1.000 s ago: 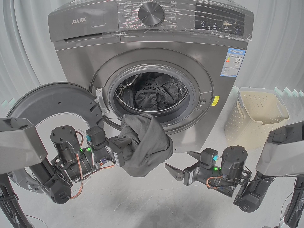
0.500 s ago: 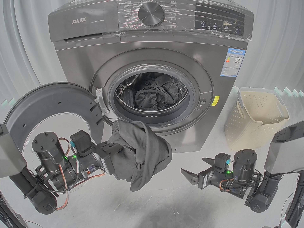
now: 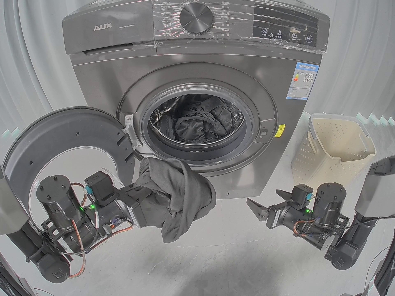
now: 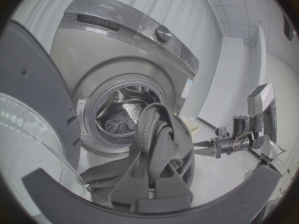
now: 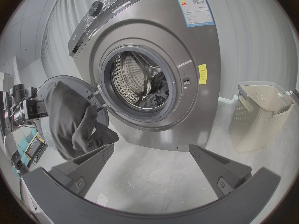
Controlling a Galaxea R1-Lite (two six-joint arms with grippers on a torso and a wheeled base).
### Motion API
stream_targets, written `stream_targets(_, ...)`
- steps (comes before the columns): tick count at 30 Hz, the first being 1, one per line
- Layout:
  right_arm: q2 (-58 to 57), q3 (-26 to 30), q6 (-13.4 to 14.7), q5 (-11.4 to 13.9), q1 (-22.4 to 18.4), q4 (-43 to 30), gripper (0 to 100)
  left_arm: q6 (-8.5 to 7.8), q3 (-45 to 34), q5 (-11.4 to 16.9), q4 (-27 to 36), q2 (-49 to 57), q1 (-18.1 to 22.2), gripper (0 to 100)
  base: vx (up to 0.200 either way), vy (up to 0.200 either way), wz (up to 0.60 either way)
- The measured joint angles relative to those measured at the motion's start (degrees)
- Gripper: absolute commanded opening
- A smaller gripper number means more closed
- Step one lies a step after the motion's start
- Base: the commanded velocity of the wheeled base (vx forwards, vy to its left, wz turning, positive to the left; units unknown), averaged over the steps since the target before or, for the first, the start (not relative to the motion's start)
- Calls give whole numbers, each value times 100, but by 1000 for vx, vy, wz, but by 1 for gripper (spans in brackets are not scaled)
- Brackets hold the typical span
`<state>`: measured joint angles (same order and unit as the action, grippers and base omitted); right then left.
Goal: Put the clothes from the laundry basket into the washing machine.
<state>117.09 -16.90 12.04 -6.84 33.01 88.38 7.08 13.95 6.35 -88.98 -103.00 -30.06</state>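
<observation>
Nearest, at about 7 o'clock of the drum mouth [image 3: 230, 151]: left pincer [image 4: 155, 161] pinching a dark grey garment [image 3: 185, 190], bunched over the fingers and drooping toward the floor [image 3: 214, 260]. Holds it low and just short of the front ring, probably so the loose folds can be gathered before going over the lip. Forearm roughly level, wrist aimed toward 2 o'clock, in front of the swung-open door [image 3: 61, 136] at 8 o'clock.

Across at 5 o'clock: right pincer [image 3: 262, 198] spread wide, gripping nothing, low over the floor and pointing toward 10 o'clock. Sits well apart from the cloth, likely parked out of the left arm's path.

Farther back, at 4 o'clock: laundry basket [image 3: 337, 153] standing on the floor just beside the washing machine [image 3: 103, 75], bare inner walls on view. Suggests little or nothing left to fetch.

Farthest, inside the drum: other dark clothes [image 3: 201, 122] already heaped. Calls next, by this reading, for a lift up and forward through the opening, with the hanging tail most apt to catch on the rim.
</observation>
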Motion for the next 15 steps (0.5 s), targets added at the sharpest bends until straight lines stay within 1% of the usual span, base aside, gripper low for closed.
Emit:
stream_targets(4,-118,1,7,-20,-104,-2,100,-20,-65,-26,0,16,-11,0,0,0,0)
stream_targets(7,-207,-7,32,-27,-127,-4,100,-22,-108,-154,5,11,-15,0,0,0,0)
stream_targets(10,-254,-18,78,-27,-112,-2,100,-35,-144,-178,13,-11,-26,0,0,0,0)
stream_targets(15,-282,-22,82,-35,-77,-2,100,-110,-141,-187,9,-83,-28,0,200,0,0)
